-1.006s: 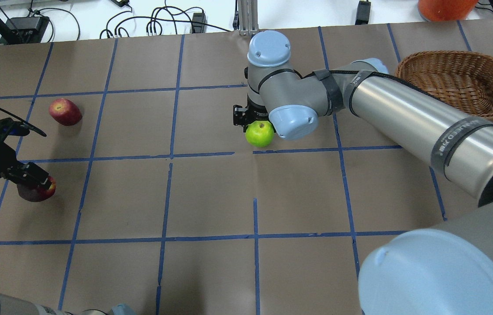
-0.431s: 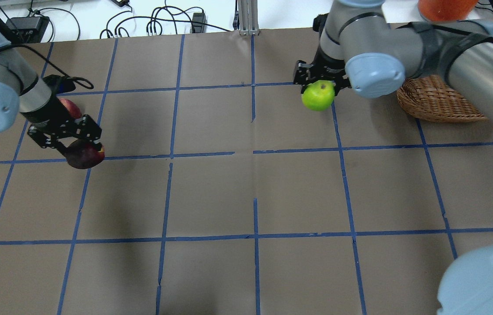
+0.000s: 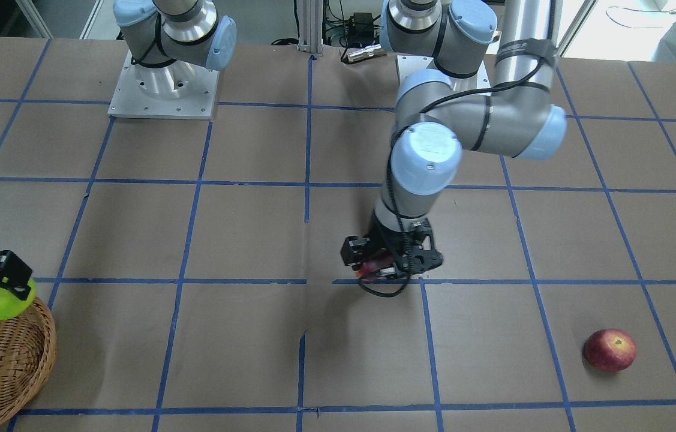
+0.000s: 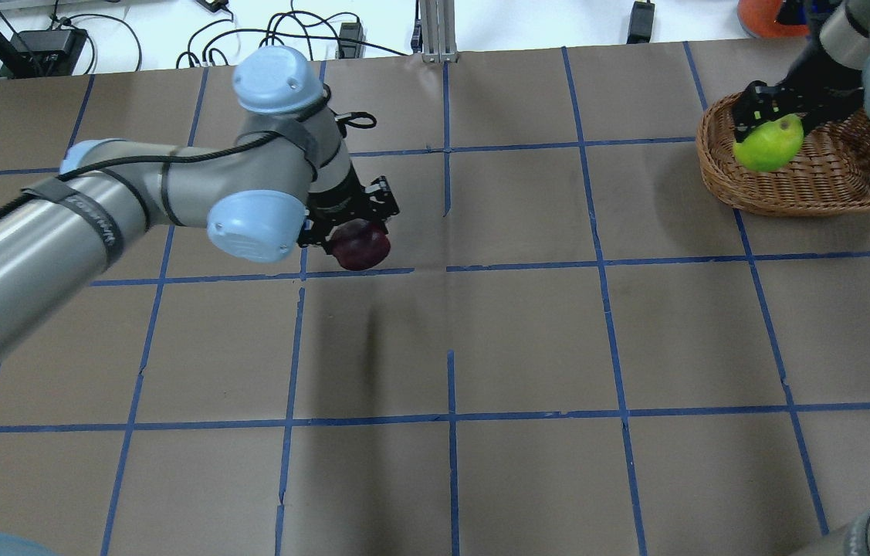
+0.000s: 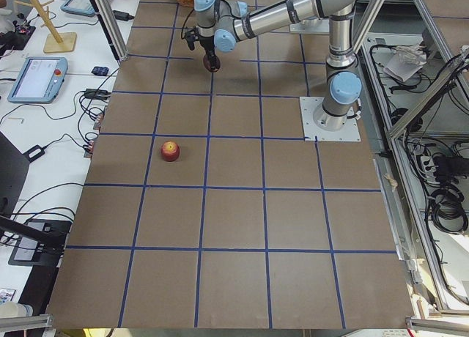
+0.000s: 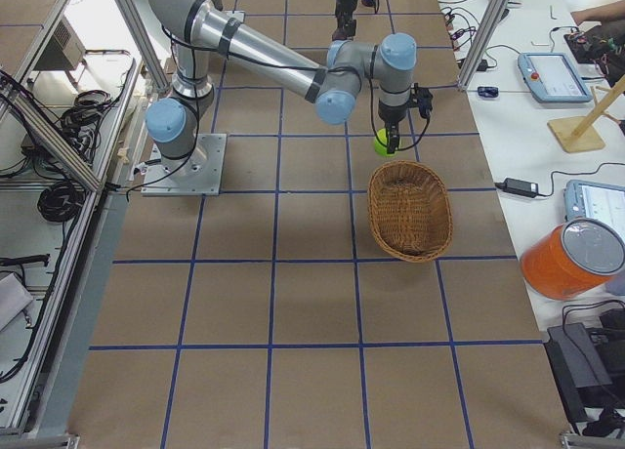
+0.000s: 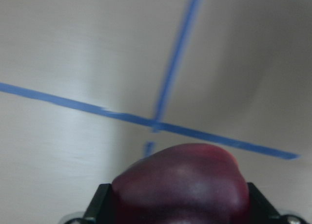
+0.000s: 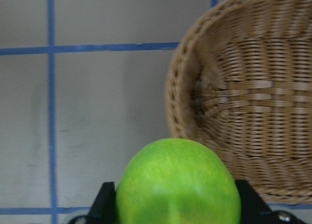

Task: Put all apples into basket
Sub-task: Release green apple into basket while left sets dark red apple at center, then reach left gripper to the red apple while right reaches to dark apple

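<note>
My left gripper (image 4: 354, 228) is shut on the dark maroon apple (image 4: 361, 247) and holds it above the table, left of centre. The apple fills the bottom of the left wrist view (image 7: 180, 185). My right gripper (image 4: 773, 116) is shut on the lime green apple (image 4: 769, 145) and holds it over the near-left rim of the wicker basket (image 4: 859, 181). The right wrist view shows this apple (image 8: 178, 185) beside the basket's rim (image 8: 243, 102). The red apple (image 3: 609, 350) lies alone on the table on my far left. In the overhead view my left arm hides it.
An orange container (image 6: 571, 259) stands beyond the basket at the table's edge. Cables and power bricks (image 4: 280, 38) lie along the far edge. The two arm bases (image 3: 164, 84) stand at my side of the table.
Both arms swung to the right. The left one carried the maroon apple from the table's left toward the middle. The right one carried the green apple to over the basket's rim.
</note>
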You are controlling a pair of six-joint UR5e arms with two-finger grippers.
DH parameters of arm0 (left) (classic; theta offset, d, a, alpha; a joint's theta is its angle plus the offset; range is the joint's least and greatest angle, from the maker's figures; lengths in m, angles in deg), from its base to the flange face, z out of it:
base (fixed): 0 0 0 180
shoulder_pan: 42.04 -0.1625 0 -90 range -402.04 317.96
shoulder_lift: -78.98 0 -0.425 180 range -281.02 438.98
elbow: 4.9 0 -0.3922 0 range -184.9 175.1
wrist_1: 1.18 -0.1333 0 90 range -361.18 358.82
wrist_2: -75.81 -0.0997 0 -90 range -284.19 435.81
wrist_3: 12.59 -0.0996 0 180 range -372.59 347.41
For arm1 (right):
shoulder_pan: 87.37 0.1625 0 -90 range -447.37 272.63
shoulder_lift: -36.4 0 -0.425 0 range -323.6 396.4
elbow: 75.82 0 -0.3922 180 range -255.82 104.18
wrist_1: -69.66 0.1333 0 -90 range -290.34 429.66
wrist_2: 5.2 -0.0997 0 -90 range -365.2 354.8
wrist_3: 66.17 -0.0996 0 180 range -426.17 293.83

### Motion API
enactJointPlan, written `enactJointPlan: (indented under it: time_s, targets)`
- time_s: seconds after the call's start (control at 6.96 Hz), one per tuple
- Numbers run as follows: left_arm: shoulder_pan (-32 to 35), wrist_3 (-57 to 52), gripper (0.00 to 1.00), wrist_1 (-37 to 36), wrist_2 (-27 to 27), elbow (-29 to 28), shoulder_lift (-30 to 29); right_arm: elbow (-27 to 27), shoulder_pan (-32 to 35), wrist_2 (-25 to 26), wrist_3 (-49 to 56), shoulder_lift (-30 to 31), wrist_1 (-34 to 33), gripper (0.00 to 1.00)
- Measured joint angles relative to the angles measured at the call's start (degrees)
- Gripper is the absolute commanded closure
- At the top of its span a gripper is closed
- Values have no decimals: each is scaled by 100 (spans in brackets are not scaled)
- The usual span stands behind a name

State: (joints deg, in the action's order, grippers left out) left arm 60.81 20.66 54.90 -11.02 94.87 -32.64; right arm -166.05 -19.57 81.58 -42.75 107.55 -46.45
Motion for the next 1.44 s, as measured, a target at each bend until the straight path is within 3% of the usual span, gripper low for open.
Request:
enactJointPlan:
  time_s: [0.14, 0.29, 0.58, 0.72, 0.86, 1.15, 1.44]
  targets:
    - [400, 758, 44, -604, 93, 3, -307, 3, -351, 19, 589, -114, -127, 100]
    - [632, 1142, 0, -1003, 127, 13, -513, 8, -601, 40, 939, -328, -409, 100]
    - [736, 1281, 0, -1167, 140, 43, -569, 36, -962, 93, 1348, -948, -1255, 100]
    - [684, 1095, 0, -972, 135, 14, -477, 147, -1040, 125, 1444, -1195, -1528, 90]
    - [525, 708, 0, -547, 125, -97, -327, 330, -1071, 170, 1486, -1405, -1622, 1]
    - [-303, -726, 0, 730, 42, -689, -16, 502, -1082, 200, 1498, -1715, -1673, 0]
    - [-1622, -3052, 0, 1407, -119, -1229, -23, 567, -1004, 306, 1381, -1423, -1285, 0]
